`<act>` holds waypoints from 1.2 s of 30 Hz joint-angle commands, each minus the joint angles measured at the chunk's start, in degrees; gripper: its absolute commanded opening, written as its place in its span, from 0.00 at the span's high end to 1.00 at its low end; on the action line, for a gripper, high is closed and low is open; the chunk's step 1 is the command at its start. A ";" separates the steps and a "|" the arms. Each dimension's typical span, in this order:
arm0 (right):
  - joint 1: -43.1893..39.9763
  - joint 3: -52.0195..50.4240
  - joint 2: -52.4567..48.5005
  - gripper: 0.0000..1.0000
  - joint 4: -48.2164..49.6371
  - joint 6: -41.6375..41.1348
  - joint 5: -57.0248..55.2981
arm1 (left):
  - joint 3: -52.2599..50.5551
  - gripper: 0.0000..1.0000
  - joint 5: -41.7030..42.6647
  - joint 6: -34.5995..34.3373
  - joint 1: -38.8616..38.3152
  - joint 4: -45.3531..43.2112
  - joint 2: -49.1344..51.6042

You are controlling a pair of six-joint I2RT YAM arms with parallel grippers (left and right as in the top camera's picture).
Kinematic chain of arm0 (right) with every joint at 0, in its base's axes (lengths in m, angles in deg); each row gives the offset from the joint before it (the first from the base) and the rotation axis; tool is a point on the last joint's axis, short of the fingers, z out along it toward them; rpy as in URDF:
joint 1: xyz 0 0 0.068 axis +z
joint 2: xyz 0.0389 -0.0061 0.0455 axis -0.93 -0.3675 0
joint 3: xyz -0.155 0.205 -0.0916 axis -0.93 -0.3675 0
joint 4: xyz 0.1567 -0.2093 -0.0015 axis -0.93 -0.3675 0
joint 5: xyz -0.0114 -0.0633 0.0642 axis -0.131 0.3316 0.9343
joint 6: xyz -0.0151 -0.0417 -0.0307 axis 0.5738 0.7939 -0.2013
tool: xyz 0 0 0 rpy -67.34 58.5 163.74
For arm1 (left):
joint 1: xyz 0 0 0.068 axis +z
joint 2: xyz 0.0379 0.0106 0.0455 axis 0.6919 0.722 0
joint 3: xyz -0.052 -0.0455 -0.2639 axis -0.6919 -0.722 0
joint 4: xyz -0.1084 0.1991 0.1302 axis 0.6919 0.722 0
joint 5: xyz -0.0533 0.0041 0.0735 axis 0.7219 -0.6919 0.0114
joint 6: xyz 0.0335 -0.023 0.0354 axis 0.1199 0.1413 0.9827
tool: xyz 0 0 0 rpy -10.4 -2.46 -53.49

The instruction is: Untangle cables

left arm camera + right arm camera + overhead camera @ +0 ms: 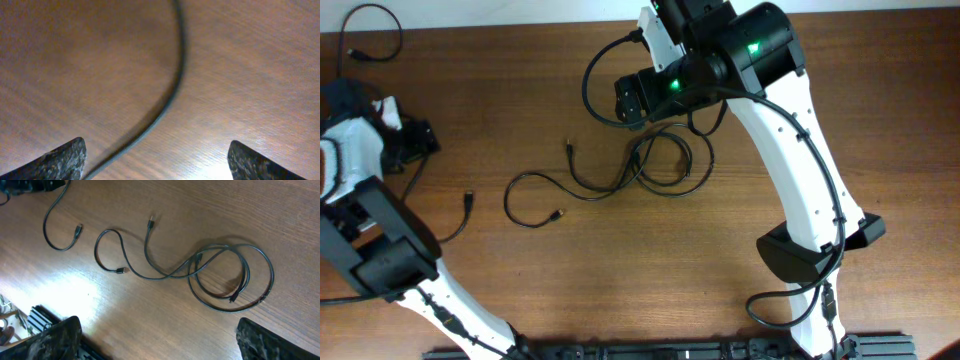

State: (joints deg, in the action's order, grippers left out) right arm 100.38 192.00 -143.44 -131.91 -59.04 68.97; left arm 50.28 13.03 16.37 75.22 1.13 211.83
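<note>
The cables (642, 160) lie as a loose dark coil on the wooden table, with plug ends trailing left. The right wrist view shows the coil (200, 262) from high up. My right gripper (630, 100) hovers above and behind the coil; its fingers (165, 342) are spread wide and empty. A separate thin cable (468, 198) curves from its plug up towards my left gripper (418, 140) at the table's left. In the left wrist view this cable (170, 100) runs on the wood between the open fingers (160, 165), close below them and not gripped.
Another thin black cable (353, 52) loops at the table's far left corner. The separate left cable also shows in the right wrist view (46, 230). The arm bases and a black rail (670, 350) sit along the front edge.
</note>
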 commanded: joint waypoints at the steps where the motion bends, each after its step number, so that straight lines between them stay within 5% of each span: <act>1: 0.35 -0.17 -1.01 0.03 0.31 -0.46 0.11 | -4.17 0.11 3.13 2.10 2.05 -2.78 -1.01; 9: 0.35 -0.17 -1.01 0.04 0.22 -0.46 0.13 | -12.13 0.14 5.38 6.93 2.12 -9.38 -1.01; 13: 0.35 -0.17 -1.01 0.03 0.17 -0.46 0.13 | -14.14 0.48 5.33 6.91 2.12 -11.43 -1.01; 17: 0.37 -0.17 -1.01 0.03 -0.39 -0.46 0.13 | -14.21 0.95 5.42 5.70 2.10 -12.98 -1.01; 22: 0.42 -0.20 -1.01 0.03 -0.39 -0.46 0.11 | -11.41 1.00 7.04 -6.16 1.99 -14.99 -1.16; 24: 0.42 -0.20 -1.01 0.03 -0.39 -0.46 0.11 | -6.97 1.00 18.75 -8.70 1.99 -15.02 -1.86; 29: 0.42 -0.20 -1.01 0.03 -0.37 -0.46 0.11 | 8.33 1.00 34.53 -39.65 2.01 -15.89 -2.10; 31: 0.42 -0.20 -1.01 0.03 -0.35 -0.46 0.11 | 10.84 1.00 38.60 -47.52 2.01 -20.44 -2.10; 34: 0.42 -0.20 -1.01 0.04 -0.22 -0.46 0.11 | 10.91 1.00 41.81 -68.96 1.99 -32.74 -2.10; 36: 0.42 -0.20 -1.01 0.04 -0.22 -0.46 0.11 | 10.88 1.00 40.28 -75.52 1.99 -39.91 -2.10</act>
State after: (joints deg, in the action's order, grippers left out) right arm 100.42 192.00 -143.86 -131.82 -59.02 68.93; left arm 60.33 51.72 -42.08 77.28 -32.93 210.94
